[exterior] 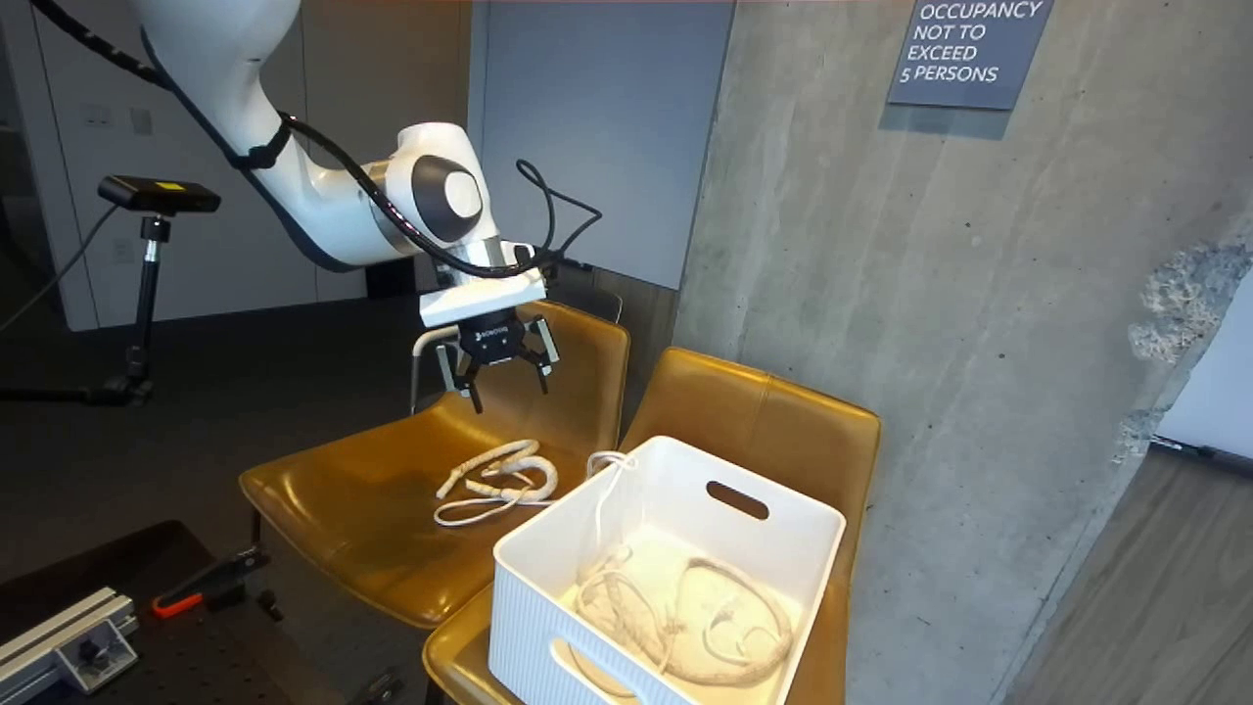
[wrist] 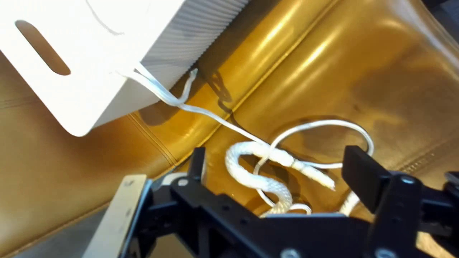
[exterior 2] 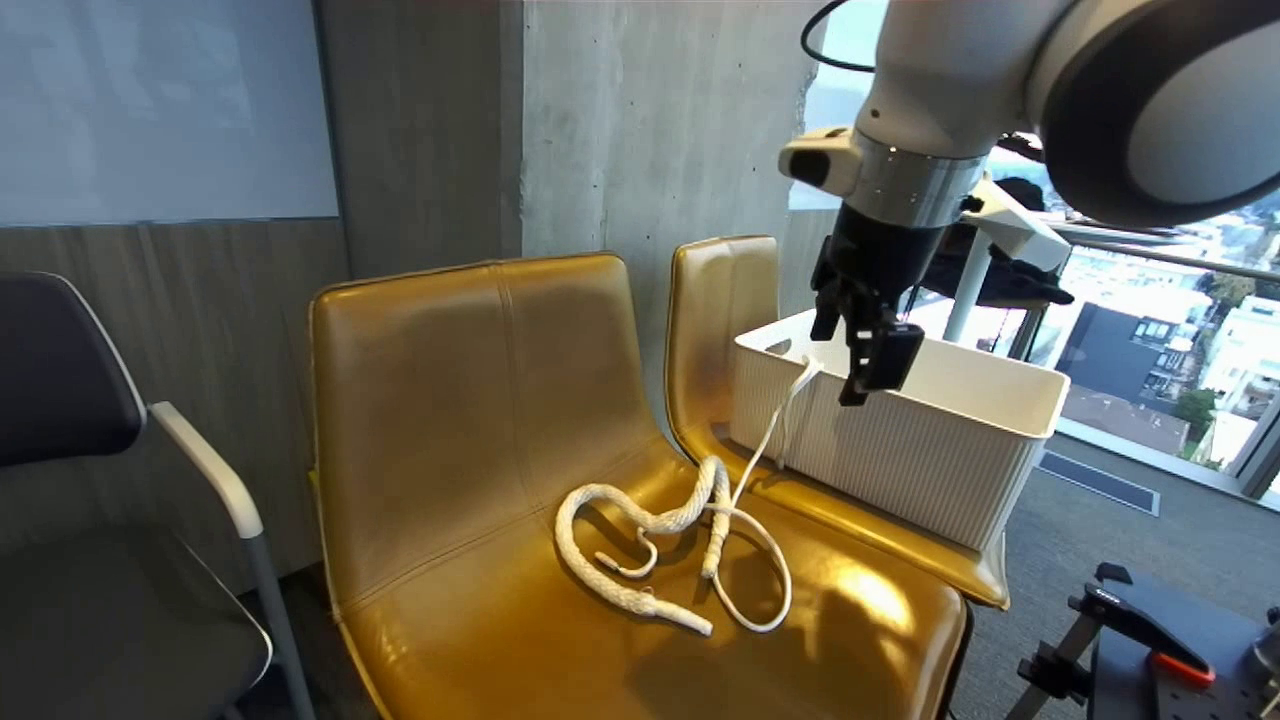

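Note:
My gripper (exterior: 511, 398) is open and empty, pointing down above a tan leather chair (exterior 2: 450, 400). Its two black fingers stand wide apart in the wrist view (wrist: 277, 161). Below them, apart from them, a thick white braided rope (wrist: 235, 168) lies curled on the seat. It also shows in both exterior views (exterior: 544, 482) (exterior 2: 565, 540). A thin white cord (wrist: 322, 123) loops over and around the thick rope. The cord runs up to the rim of a white ribbed bin (exterior 2: 900, 460) and hangs over its corner. Part of the thick rope is hidden behind the gripper body in the wrist view.
The bin stands on a second tan chair (exterior: 754, 401) beside the first and holds a looped rope (exterior: 724, 676) and thin cords. A concrete pillar (exterior: 930, 343) rises behind. A dark chair (exterior 2: 70, 380), a camera on a stand (exterior: 157, 196) and an orange-handled tool (exterior: 201, 587) are nearby.

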### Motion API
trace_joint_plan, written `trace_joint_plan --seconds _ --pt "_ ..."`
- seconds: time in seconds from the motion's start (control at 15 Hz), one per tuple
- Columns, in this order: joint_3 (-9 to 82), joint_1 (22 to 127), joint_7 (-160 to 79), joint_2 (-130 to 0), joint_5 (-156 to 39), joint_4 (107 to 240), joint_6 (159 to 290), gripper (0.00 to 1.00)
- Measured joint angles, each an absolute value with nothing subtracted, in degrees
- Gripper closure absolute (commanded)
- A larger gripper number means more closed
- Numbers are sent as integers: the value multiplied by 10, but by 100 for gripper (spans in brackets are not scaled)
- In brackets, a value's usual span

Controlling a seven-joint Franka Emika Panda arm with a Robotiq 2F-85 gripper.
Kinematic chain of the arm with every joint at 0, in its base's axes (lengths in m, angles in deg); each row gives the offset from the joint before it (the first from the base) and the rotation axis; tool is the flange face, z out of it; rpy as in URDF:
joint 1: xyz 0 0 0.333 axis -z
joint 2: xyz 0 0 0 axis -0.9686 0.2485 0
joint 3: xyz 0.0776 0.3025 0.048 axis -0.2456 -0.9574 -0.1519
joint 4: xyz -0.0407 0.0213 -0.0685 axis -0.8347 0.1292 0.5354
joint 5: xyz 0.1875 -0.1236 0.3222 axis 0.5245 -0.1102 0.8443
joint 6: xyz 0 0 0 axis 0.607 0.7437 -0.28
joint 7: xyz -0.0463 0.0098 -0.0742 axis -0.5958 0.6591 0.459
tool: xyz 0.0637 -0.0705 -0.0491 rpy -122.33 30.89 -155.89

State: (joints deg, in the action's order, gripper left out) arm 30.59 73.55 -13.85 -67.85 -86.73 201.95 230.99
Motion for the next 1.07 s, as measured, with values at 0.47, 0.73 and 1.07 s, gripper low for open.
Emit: trace_joint_plan --seconds 0.47,0.73,1.07 --pt "358 789 -81 -715 -959 2085 2449 0" --pt "358 794 -59 -692 -959 2069 2469 0" --pt "354 786 -43 -645 -970 2030 2473 0"
